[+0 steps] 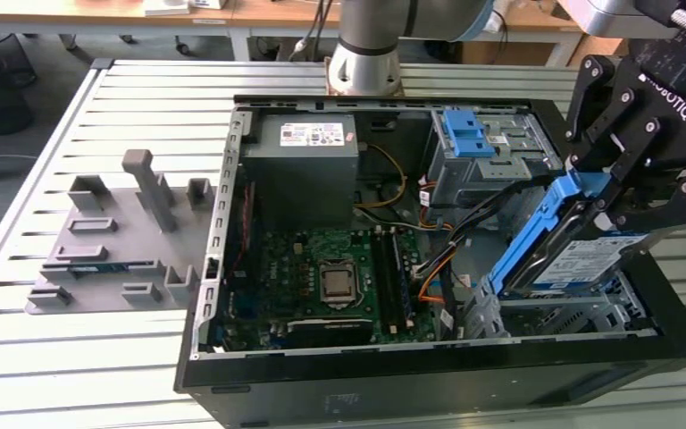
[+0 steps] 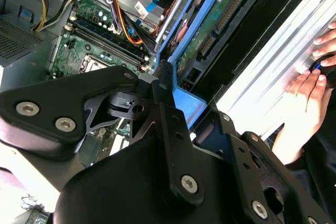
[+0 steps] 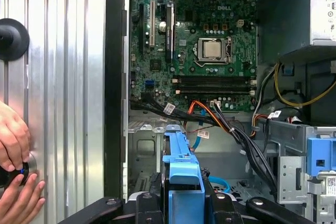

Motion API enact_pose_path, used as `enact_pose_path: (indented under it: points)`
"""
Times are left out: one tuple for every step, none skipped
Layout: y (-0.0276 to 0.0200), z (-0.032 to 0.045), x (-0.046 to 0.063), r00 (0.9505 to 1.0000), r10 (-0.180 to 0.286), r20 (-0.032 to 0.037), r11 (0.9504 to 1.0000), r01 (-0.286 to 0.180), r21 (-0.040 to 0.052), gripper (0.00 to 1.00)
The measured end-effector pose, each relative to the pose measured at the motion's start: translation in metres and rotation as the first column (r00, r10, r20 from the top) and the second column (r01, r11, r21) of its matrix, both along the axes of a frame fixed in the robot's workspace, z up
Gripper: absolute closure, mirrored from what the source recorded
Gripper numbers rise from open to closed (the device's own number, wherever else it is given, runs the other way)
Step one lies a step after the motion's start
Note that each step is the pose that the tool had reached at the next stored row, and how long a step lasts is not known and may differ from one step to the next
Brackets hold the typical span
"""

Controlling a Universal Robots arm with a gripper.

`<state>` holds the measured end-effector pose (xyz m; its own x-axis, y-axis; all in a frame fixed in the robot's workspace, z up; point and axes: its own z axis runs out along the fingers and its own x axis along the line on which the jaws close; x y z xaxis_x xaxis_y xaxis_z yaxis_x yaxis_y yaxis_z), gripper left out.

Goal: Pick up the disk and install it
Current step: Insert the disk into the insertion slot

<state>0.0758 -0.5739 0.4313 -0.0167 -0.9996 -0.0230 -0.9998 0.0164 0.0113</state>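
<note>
Clearly mid-installation, judging by the exterior view: gripper [image 1: 606, 192] clamped tight across the disk [image 1: 564, 255], carried on edge and tilted, lower end dipping inside the computer case [image 1: 439, 389] at one corner, just above the case's metal drive cage [image 1: 564, 317]. Label side turned up and away from the case's middle, blue rails along both long edges. Dark cables [image 1: 468, 217] running close beside the disk, deeper inside the case. Grey parts fixture [image 1: 117, 241] lying outside the case, well apart.

Next, in the second wrist view: black fingers [image 2: 165, 108] pinching the blue carrier, green circuit-board side of the disk [image 2: 210, 30] facing the case's interior. A person's hand [image 2: 307, 90] resting on the slatted table [image 2: 273, 56] outside the case.

Then the first wrist view: blue carrier of the disk [image 3: 181, 169] end-on between the fingers, over the cage inside the case; motherboard [image 3: 194, 51] farther into the case; hand [image 3: 13, 145] outside it.

Best done slowly, by this reading: ease out the tilt to bring both rails into the cage's guides together, press straight along those guides and not sideways against the case wall, and mind the cables alongside, likely to snag or get pinched.
</note>
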Motion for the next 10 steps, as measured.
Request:
enact_pose_path:
  points:
    - [0.0000, -0.0007, 0.0000, 1.0000, 0.000, 0.0000, 1.0000, 0.000, -0.0001, 0.64]
    - [0.0000, -0.0014, 0.0000, 1.0000, 0.000, 0.0000, 1.0000, 0.000, 0.0000, 0.64]
    - [0.0000, -0.0022, 0.0000, 1.0000, 0.000, -0.0001, 1.0000, 0.000, -0.0001, 0.64]
    - [0.0000, -0.0030, 0.0000, 1.0000, 0.000, -0.0002, 1.0000, 0.000, -0.0001, 0.64]
    - [0.0000, -0.0037, 0.0000, 1.0000, 0.000, -0.0002, 1.0000, 0.000, -0.0001, 0.64]
    - [0.0000, -0.0045, 0.0000, 1.0000, 0.000, -0.0002, 1.0000, 0.000, 0.0000, 0.64]
    - [0.0000, -0.0052, 0.0000, 1.0000, 0.000, -0.0003, 1.0000, 0.000, 0.0000, 0.64]
    - [0.0000, -0.0060, 0.0000, 1.0000, 0.000, -0.0003, 1.0000, 0.000, 0.0000, 0.64]
    - [0.0000, -0.0067, 0.0000, 1.0000, 0.000, -0.0002, 1.0000, 0.000, 0.0000, 0.64]
    - [0.0000, -0.0073, 0.0000, 1.0000, 0.000, -0.0002, 1.0000, 0.000, 0.0000, 0.64]
